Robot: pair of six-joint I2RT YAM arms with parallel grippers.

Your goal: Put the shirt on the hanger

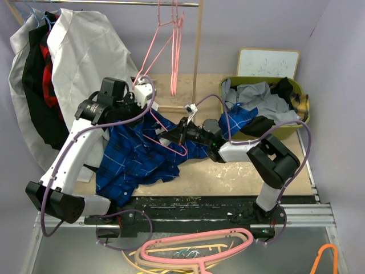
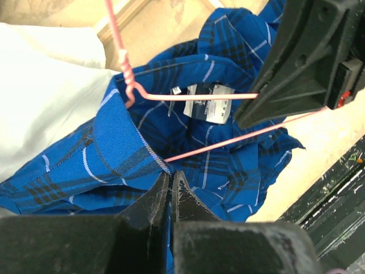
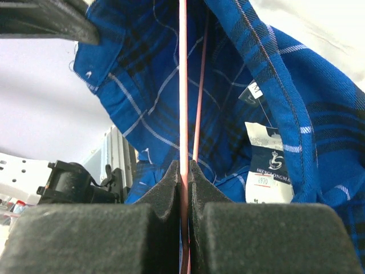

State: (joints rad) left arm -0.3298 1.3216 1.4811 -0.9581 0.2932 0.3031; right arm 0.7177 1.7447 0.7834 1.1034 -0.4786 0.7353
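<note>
Pinching shirt (image 2: 85, 165) edge, left tool (image 2: 171, 180) sits beside hanger (image 3: 183, 85) in right tool (image 3: 183, 168).

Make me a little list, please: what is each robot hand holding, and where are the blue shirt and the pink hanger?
left gripper: shut, pinching an edge of the royal-blue checked button-up shirt near its collar
right gripper: shut on a wire of the thin pink triangular hanger
shirt: crumpled on the wooden table, neck open
hanger: lying across the open neck, by the white label
job: shirt not hung on the hanger yet
</note>
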